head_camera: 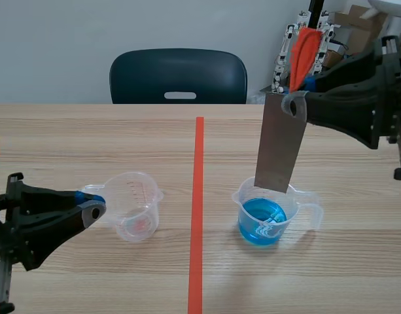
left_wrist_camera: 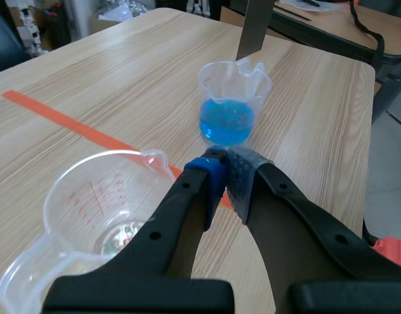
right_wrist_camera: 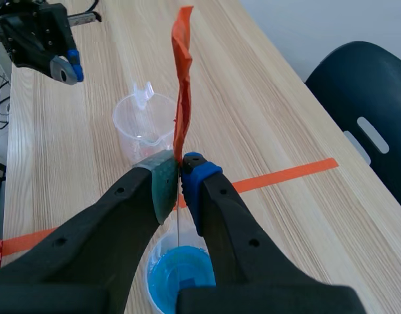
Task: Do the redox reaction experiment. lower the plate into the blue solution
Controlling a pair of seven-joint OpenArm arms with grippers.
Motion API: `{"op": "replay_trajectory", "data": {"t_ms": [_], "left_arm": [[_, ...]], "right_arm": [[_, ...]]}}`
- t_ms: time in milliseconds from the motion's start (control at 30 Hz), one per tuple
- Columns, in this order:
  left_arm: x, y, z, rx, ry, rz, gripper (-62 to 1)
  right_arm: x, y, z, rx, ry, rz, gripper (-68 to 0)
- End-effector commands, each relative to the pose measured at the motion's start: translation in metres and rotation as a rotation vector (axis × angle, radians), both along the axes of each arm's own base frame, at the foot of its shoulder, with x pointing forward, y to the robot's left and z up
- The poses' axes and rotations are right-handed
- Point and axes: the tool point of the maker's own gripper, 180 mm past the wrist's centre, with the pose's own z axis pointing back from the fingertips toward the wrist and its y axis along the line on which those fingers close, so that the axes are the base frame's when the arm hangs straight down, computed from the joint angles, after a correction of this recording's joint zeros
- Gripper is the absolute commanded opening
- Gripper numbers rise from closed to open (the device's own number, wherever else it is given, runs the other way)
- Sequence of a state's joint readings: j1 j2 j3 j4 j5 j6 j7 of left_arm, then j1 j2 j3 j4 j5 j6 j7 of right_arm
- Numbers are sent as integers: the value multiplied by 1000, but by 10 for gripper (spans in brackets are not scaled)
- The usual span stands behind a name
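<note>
1. The right jaws pinch the top of the grey plate (head_camera: 280, 144). An orange strip (head_camera: 305, 52) sticks up from between the pads (right_wrist_camera: 162, 183). The plate hangs below them, slightly tilted.
2. The plate's lower edge sits over the far rim of the beaker (head_camera: 241, 198), about level with it. We judge it is not yet in the blue solution (head_camera: 260, 226), which fills only the beaker's lower part.
3. The left jaws are pressed together on nothing, low over the table (head_camera: 89, 137). They are just beside the empty cup (head_camera: 138, 209) and well apart from the beaker. We cannot tell whether they touch the cup.
4. Risk 1: the plate hangs near the rim and not over the middle. A straight descent could land its corner on the rim or spout and tip the light beaker, which nothing steadies.
5. Risk 2: the grip is only at the very top. If the plate meets the wall or floor of the beaker, it could pivot or slide up between the pads.
6. Risk 3: a fast drop could splash the solution onto the table, so we would centre first and then lower slowly.
</note>
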State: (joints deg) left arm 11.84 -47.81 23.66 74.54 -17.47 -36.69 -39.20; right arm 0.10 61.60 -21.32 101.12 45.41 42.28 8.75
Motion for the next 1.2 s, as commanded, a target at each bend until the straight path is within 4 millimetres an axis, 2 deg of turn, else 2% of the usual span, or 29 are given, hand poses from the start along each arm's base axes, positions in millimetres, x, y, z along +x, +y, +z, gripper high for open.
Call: {"op": "replay_trajectory", "data": {"t_ms": [0, 333, 500, 700, 867, 1033, 1167], "left_arm": [[-6, 2, 2, -18, -6, 9, -582], [-43, 35, -11, 45, -101, 171, -582], [-66, 33, -18, 35, -123, 207, -582], [-94, 33, -41, 8, -116, 240, -581], [-116, 39, -40, -66, -178, 276, -581], [-129, 43, -40, -122, -224, 266, -581], [-124, 50, -55, -84, -223, 298, -581]], "right_arm": [[6, -6, 10, 18, -30, -6, -669], [13, -26, 3, 64, -63, -43, -669], [8, -29, 1, 97, -79, -33, -669], [6, -28, 0, 113, -80, -30, -669], [3, -25, -7, 111, -73, -25, -669], [0, -22, -11, 112, -59, -17, -669], [0, -19, -15, 113, -56, -15, -669]]}}
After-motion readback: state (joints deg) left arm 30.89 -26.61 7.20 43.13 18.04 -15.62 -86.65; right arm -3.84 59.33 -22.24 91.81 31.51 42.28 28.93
